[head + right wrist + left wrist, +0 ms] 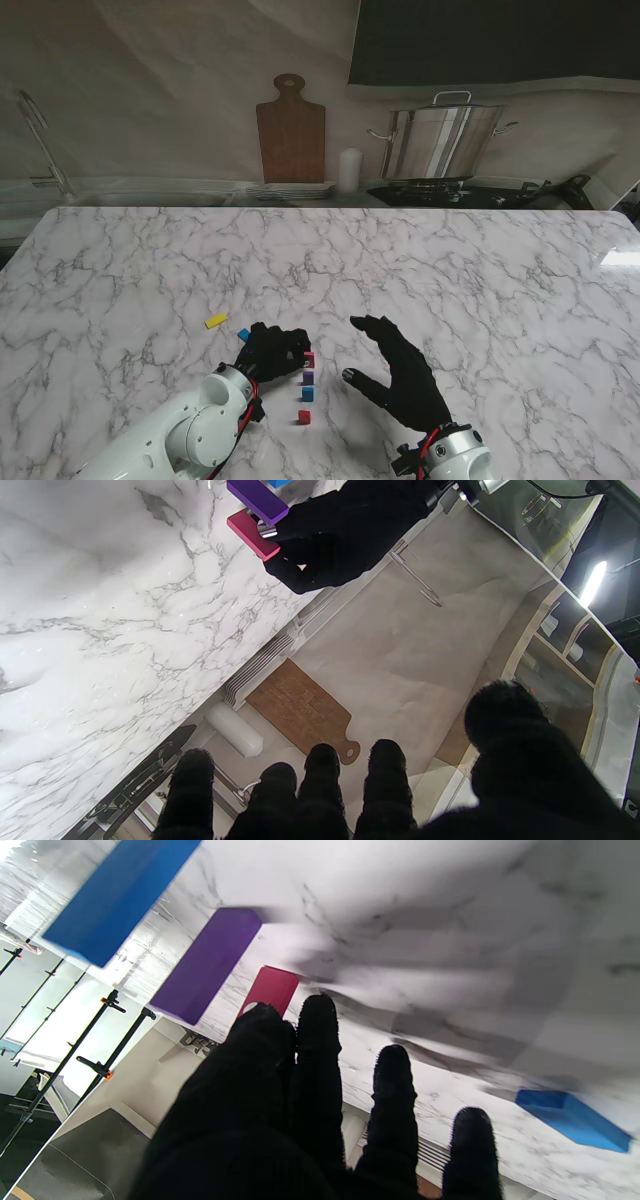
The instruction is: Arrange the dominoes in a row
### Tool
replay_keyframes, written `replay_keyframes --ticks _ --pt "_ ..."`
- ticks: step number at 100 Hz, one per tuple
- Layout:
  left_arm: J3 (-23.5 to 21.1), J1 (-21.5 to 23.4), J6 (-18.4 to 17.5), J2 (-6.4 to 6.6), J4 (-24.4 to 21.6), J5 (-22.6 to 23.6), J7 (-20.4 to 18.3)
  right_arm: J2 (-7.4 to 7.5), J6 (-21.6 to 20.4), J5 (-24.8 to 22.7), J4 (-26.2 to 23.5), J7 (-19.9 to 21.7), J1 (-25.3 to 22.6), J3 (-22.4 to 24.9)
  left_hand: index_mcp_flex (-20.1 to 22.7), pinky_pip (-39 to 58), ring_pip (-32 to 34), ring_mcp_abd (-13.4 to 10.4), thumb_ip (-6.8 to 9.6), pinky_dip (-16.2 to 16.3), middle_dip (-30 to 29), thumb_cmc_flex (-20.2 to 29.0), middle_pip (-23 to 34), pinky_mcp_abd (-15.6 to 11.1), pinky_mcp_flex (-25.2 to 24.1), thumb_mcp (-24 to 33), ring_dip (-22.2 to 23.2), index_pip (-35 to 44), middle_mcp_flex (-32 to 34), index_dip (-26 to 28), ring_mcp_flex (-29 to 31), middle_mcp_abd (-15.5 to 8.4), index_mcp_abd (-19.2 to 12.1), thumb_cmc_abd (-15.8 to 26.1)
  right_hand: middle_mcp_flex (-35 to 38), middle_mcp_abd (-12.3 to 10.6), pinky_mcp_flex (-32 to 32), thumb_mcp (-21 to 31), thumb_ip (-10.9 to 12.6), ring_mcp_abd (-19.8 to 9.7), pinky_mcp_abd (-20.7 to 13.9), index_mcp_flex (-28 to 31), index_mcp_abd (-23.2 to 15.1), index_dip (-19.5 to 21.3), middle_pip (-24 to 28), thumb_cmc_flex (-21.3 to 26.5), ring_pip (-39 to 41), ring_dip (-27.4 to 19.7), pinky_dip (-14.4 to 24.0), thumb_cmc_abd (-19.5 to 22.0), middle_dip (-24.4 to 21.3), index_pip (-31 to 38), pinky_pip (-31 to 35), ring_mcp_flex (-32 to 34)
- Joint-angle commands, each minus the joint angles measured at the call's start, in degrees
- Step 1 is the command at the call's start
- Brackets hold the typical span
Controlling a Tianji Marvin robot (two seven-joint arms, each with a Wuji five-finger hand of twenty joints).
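the row of dominoes stands near the tabletop's near edge, a little left of its middle: a red domino point(304, 416) nearest to me, then a blue domino point(307, 393), a purple domino point(308, 377) and a crimson domino point(310, 358) at the far end. the left hand point(272, 352) has its thumb and first finger closed on the crimson domino, and the wrist view shows the fingertips point(317, 1010) right at this piece, so i judge it is being set down or just before release. the right hand point(398, 372) is open, fingers spread, holds nothing, and hovers just beside the row on its right. the main danger is the release: if the fingers open unevenly or drag, the crimson piece could tip toward the purple one, which stands close, and the whole row may fall in chain. the right hand is also near enough to brush the row. two pieces are not yet in the row, a yellow domino point(216, 321) and a light blue domino point(243, 334), lying farther to the left; reaching for them with the left hand could sweep past the standing ones
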Motion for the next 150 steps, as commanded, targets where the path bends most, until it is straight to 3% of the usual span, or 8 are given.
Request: replay_keyframes --ticks 1,48,102,150 --pt "0.2 0.0 -0.3 0.03 0.1 -0.1 -1.0 -0.11 0.1 -0.1 -0.2 0.0 -0.3 0.0 -1.3 -1.2 -0.3 0.5 2.07 1.1 0.8 0.7 -0.7 0.6 -1.6 2.5 0.3 2.8 -1.2 1.8 -1.1 -0.1 -1.1 -0.8 -1.1 -0.5 -0.5 -1.1 -0.7 -0.6 -1.4 -1.5 -1.3 -1.1 0.9 0.2 -0.5 0.1 0.2 1.1 -0.3 0.9 0.5 0.2" --pt "0.2 -0.2 -0.6 0.15 0.3 -0.2 -1.5 -0.11 0.0 -0.1 -0.2 0.0 -0.2 0.0 -1.0 -3.4 -0.9 0.6 1.91 2.2 2.6 -0.5 1.6 0.6 -1.7 2.9 0.5 2.3 -1.5 6.7 -1.8 -0.4 -1.7 -0.9 -1.1 -0.4 -0.5 -1.1 -0.7 -0.6 -1.4 -1.4 -1.4 -1.1 0.9 0.2 -0.5 0.1 0.2 1.1 -0.3 0.9 0.5 0.2" --pt "0.1 -0.2 -0.9 0.29 0.3 0.4 -1.6 -0.08 0.0 -0.1 -0.2 0.1 -0.2 -0.2 -0.9 -4.0 -1.0 0.6 1.96 2.9 3.3 -0.7 1.6 0.6 -1.8 2.6 0.5 2.1 -1.4 7.3 -2.0 -0.3 -1.5 -1.3 -1.1 -0.6 -0.4 -1.1 -0.7 -0.6 -1.5 -1.4 -1.3 -1.1 0.9 0.3 -0.5 0.1 0.2 1.1 -0.3 0.9 0.5 0.3" --pt "0.0 -0.1 -1.2 0.56 0.1 0.5 -2.6 -0.04 0.1 -0.1 -0.2 0.3 -0.2 -0.2 -2.3 -5.9 -2.2 0.9 1.95 3.9 -0.2 -1.9 3.7 0.4 -1.8 2.5 0.2 -4.2 -7.2 5.2 -3.4 0.6 0.6 -2.0 -1.2 -0.4 -0.4 -1.1 -0.7 -0.6 -1.4 -1.4 -1.3 -1.1 0.8 0.3 -0.5 0.1 0.2 1.0 -0.3 1.0 0.6 0.3"
